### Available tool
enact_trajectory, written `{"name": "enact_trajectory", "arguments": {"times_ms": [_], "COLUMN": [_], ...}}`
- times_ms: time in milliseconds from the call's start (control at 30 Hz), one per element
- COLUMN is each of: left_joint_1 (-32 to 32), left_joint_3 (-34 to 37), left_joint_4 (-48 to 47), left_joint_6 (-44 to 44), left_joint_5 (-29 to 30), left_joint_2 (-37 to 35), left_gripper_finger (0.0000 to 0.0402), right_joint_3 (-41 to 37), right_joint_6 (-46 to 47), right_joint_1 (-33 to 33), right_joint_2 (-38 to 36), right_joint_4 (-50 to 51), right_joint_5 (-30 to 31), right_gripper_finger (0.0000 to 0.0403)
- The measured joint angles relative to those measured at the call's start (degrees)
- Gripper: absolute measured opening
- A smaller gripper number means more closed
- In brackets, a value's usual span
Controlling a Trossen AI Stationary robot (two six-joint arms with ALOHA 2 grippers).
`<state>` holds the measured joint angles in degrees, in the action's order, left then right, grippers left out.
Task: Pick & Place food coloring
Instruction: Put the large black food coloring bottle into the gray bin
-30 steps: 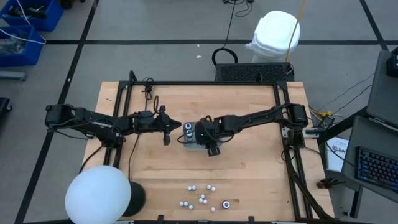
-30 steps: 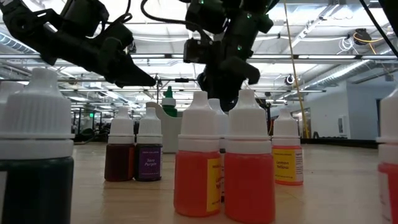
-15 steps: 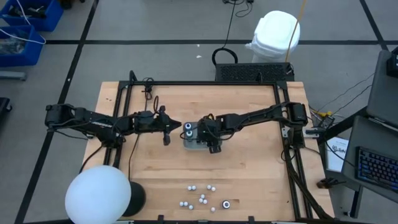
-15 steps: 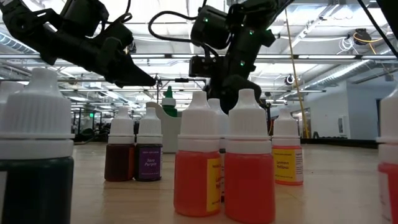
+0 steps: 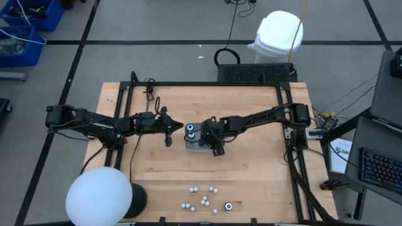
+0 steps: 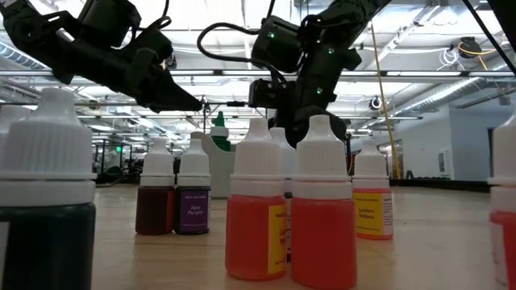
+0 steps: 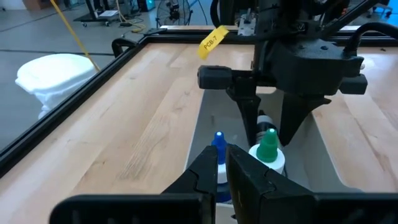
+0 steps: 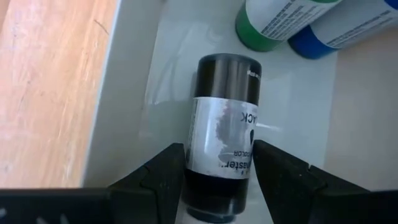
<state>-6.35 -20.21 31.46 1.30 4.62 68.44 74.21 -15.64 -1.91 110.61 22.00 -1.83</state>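
A black food coloring bottle lies on its side inside the translucent tray. My right gripper stands over it, seen in the high view, part open around the bottle. A green-topped bottle and a blue-topped bottle stand upright at the tray's left end. My left gripper is shut and hovers just left of the tray, touching nothing. Several more bottles stand on their bases near the table's near edge. My right gripper has the black bottle between its two fingers, one on each side of the labelled body. The fingers come from above, slanting down into the tray. The bottle is on its side, low in the tray; whether it rests on the floor I cannot tell.
The low view looks past close bottles: two orange, a yellow, a purple, a dark red and a dark green one. A white round lamp sits at the near left corner. Bare wood lies right of the tray.
My right gripper has moved down into the tray, bringing the black bottle between its fingers. My left gripper has kept still.
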Motion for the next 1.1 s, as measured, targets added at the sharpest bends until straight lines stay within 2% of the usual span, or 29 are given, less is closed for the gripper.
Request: {"name": "enact_trajectory", "arguments": {"times_ms": [167,400,533,700,833,1100], "left_joint_1": [0.0,0.0,0.0,0.0,0.0,0.0], "left_joint_3": [0.0,0.0,0.0,0.0,0.0,0.0], "left_joint_4": [0.0,0.0,0.1,0.1,0.1,0.1], "left_joint_6": [0.0,-0.1,-0.1,-0.1,-0.1,-0.1], "left_joint_5": [0.0,0.0,0.0,0.0,0.0,0.0], "left_joint_2": [0.0,0.0,0.0,0.0,0.0,0.0], "left_gripper_finger": [0.0040,0.0040,0.0040,0.0040,0.0040,0.0040], "right_joint_3": [-1.4,-2.7,-2.7,-2.7,-2.8,-2.9], "right_joint_6": [-0.4,-0.3,-0.5,-1.2,-1.7,-1.7], "right_joint_1": [-0.4,-1.4,-1.5,-1.5,-1.4,-1.4], "right_joint_2": [0.0,-0.2,-0.2,-0.2,-0.6,-4.3], "right_joint_4": [-1.5,-2.8,-3.5,-4.2,-4.0,-4.0], "right_joint_5": [0.0,-1.4,-1.4,-0.9,2.0,2.5], "right_gripper_finger": [0.0178,0.0121,0.0104,0.0106,0.0106,0.0107]}}
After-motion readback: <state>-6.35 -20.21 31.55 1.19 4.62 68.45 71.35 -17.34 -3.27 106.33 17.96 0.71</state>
